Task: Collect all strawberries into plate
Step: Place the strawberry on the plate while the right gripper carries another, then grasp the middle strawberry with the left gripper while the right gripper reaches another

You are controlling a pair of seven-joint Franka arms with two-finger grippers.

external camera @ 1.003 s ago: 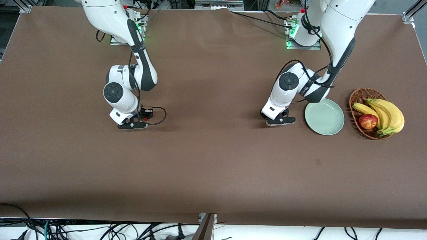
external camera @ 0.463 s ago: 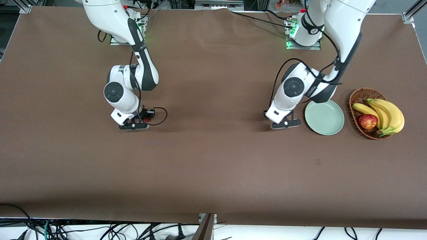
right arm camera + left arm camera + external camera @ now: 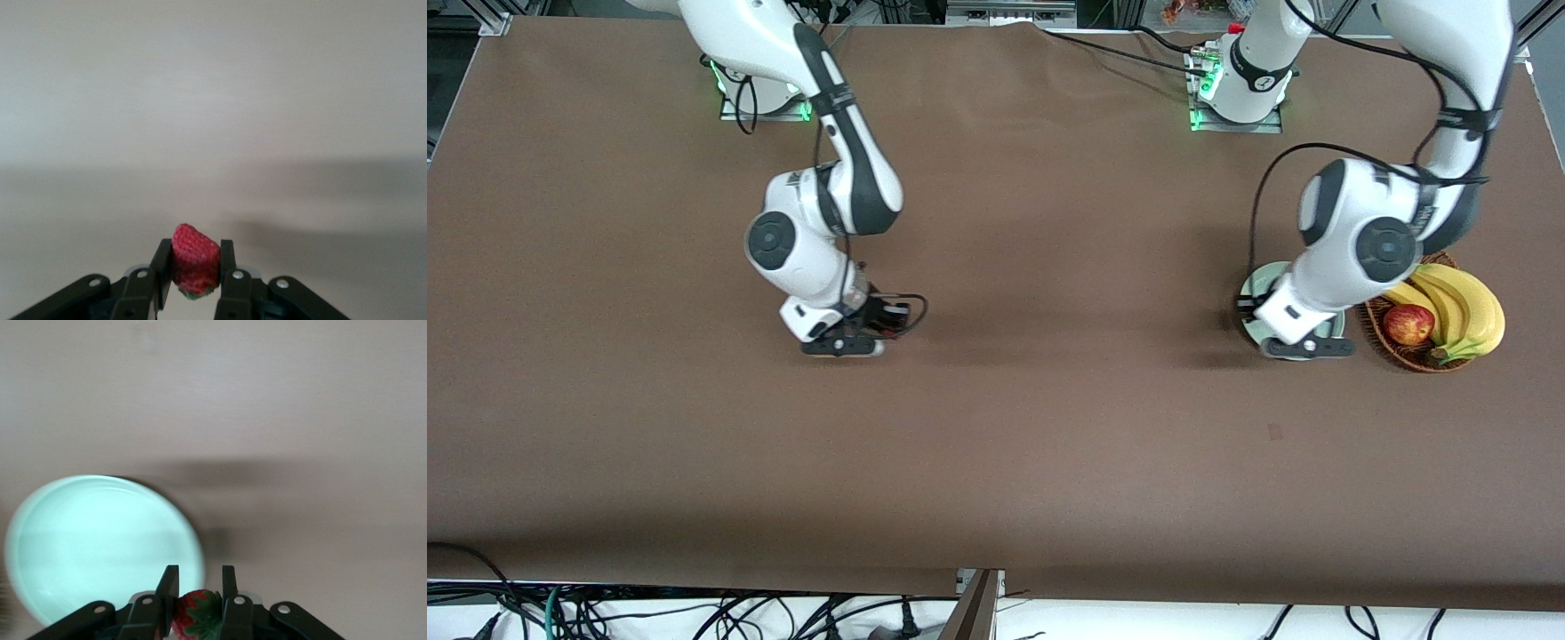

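Red strawberry (image 3: 195, 268) upright in right end effector (image 3: 193, 270), left end effector (image 3: 198, 613) pinching another (image 3: 197, 621) over plate (image 3: 80, 547)

You see a brown cloth-covered table (image 3: 996, 427), black cables (image 3: 605, 613) tangled along its near edge, metal framing (image 3: 1525, 31) at its corners.

You will find no readable text, label, brand, number or sign anywhere here. The small dark marks on the arms' joints are too tiny and unclear for you to make out.
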